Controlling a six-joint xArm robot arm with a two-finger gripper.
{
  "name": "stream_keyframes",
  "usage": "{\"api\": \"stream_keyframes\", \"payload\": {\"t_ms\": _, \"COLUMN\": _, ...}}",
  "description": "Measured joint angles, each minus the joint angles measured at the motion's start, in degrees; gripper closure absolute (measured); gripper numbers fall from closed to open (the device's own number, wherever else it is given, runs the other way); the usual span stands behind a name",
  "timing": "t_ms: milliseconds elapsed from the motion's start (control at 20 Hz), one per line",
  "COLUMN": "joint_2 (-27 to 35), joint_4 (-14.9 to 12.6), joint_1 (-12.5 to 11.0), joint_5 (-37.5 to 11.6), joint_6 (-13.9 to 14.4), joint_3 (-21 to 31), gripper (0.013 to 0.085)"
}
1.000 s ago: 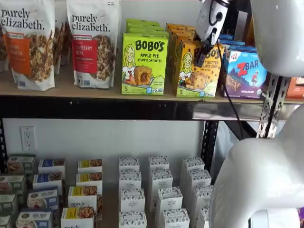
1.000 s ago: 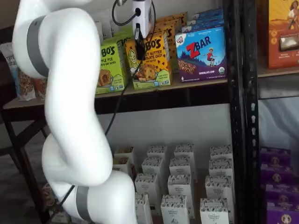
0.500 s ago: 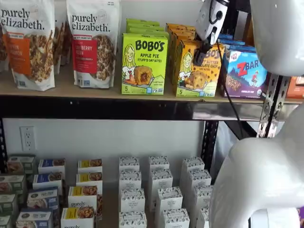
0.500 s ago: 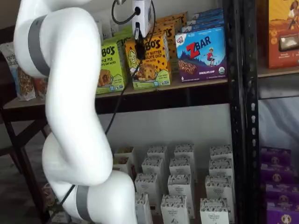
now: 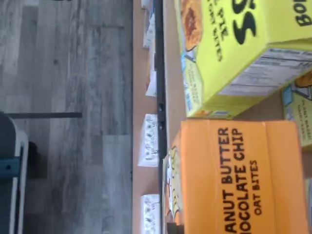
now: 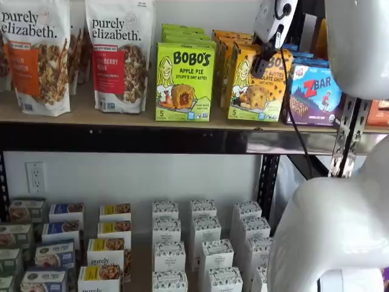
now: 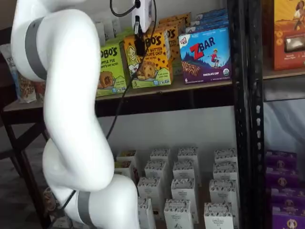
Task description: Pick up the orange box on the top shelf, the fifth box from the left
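The orange box reads "Peanut Butter Chocolate Chip". It is at the front of its row on the top shelf, between a lime-green Bobo's box and a blue Zbar box. My gripper is shut on the orange box's top, with a black finger over its front face. In a shelf view the orange box tilts, its base a little off the board, under the gripper. The wrist view shows the box's orange top panel close up.
More orange boxes stand behind it. Granola bags fill the top shelf's left part. Small white cartons stand on the lower shelf. A black upright rises right of the Zbar box. My white arm fills the foreground in both shelf views.
The gripper has risen a little with the orange box in it. The box's base has come up off the board and the box now leans.
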Motion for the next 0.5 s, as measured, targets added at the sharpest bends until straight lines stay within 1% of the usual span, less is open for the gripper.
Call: {"api": "stream_keyframes", "payload": {"t_ms": 500, "joint_2": -4.55, "joint_4": 0.29, "joint_1": -1.34, "joint_5": 6.38, "joint_6": -0.35, "joint_3": 1.50, "gripper": 0.0570}}
